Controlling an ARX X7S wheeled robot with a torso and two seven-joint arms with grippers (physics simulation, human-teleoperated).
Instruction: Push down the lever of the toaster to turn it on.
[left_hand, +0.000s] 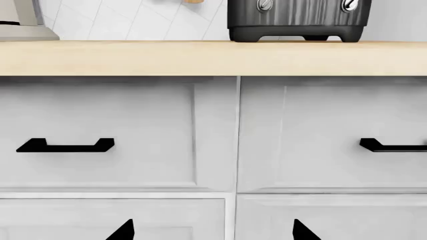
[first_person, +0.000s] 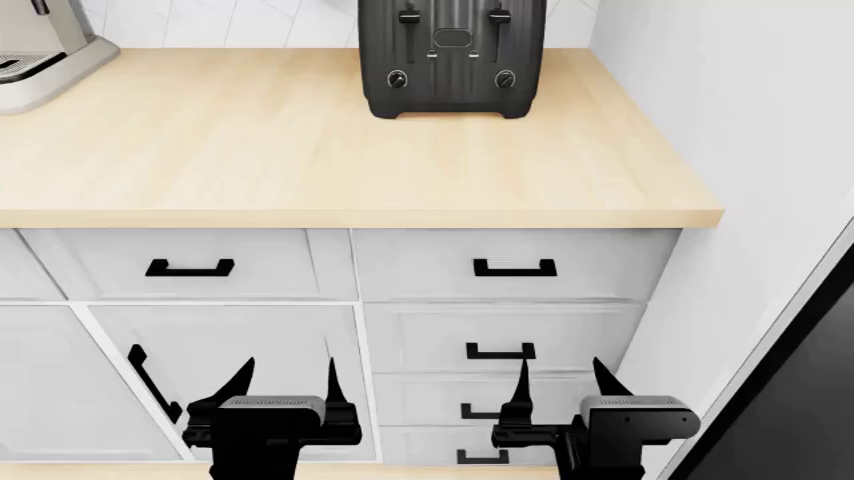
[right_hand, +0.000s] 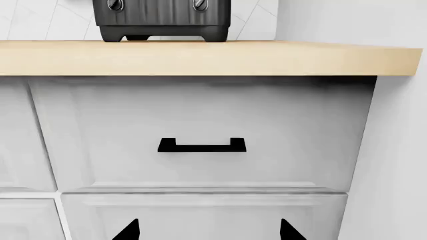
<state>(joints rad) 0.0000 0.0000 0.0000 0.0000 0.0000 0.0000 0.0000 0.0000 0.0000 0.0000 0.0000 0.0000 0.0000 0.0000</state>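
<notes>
The black ribbed toaster (first_person: 453, 55) stands at the back of the wooden counter, right of centre. Two small black tab levers sit near its top, the left lever (first_person: 410, 16) and the right lever (first_person: 499, 15), with two round dials below. Its base also shows in the left wrist view (left_hand: 297, 19) and the right wrist view (right_hand: 162, 19). My left gripper (first_person: 284, 380) and right gripper (first_person: 558, 382) are both open and empty, low in front of the drawers, far below the toaster. Their tips show in the left wrist view (left_hand: 213, 231) and the right wrist view (right_hand: 209, 231).
A silver coffee machine (first_person: 40, 50) stands at the counter's back left. The counter edge (first_person: 347, 216) overhangs white drawers with black handles (first_person: 515, 268). A white wall (first_person: 747, 120) closes the right side.
</notes>
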